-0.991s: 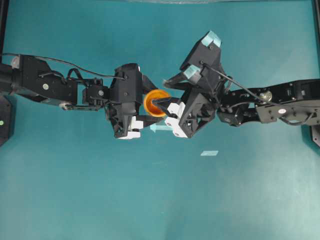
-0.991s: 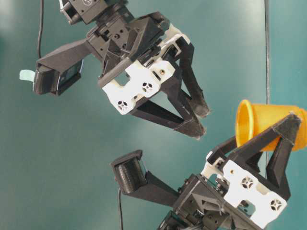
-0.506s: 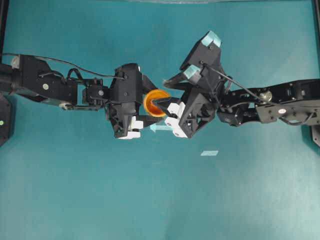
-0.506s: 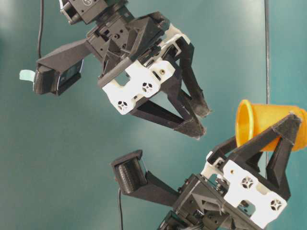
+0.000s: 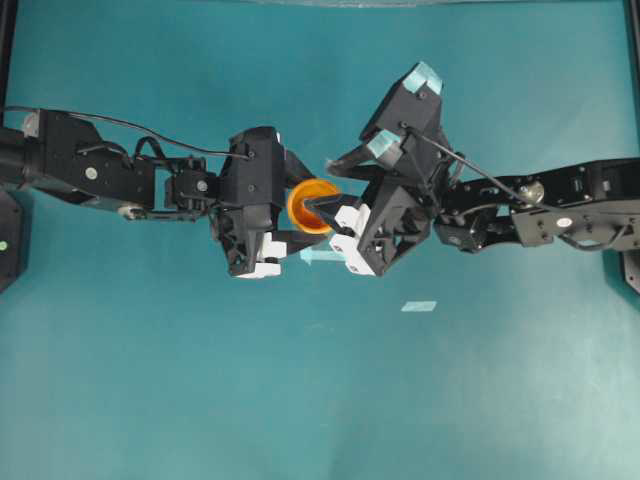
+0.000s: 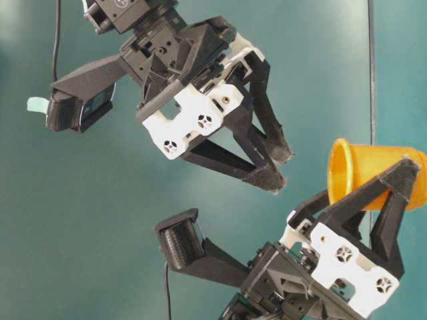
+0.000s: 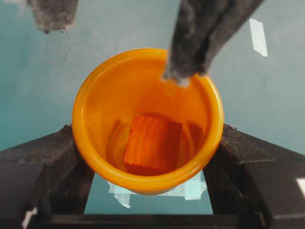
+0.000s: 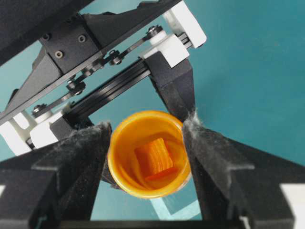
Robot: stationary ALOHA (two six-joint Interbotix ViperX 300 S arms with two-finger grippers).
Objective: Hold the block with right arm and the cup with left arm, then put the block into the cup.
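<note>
The yellow-orange cup (image 7: 95, 109) sits clamped between the two dark fingers (image 7: 38, 167) of my left gripper (image 7: 147, 131), lifted off the table and upright. The small orange block (image 7: 152, 143) lies inside it on the bottom, also plain in the right wrist view (image 8: 155, 157). My right gripper (image 8: 147, 123) is open at the cup's mouth (image 5: 312, 207), a finger on either side of the rim, holding nothing. At table level the right gripper (image 6: 279, 170) hangs just left of the rim, apart from it.
Pale tape marks lie on the teal table: one below the grippers (image 5: 320, 256) and one further right (image 5: 419, 306). Both black arms meet at the middle of the table. Black frame edges (image 5: 8, 250) border the left and right sides.
</note>
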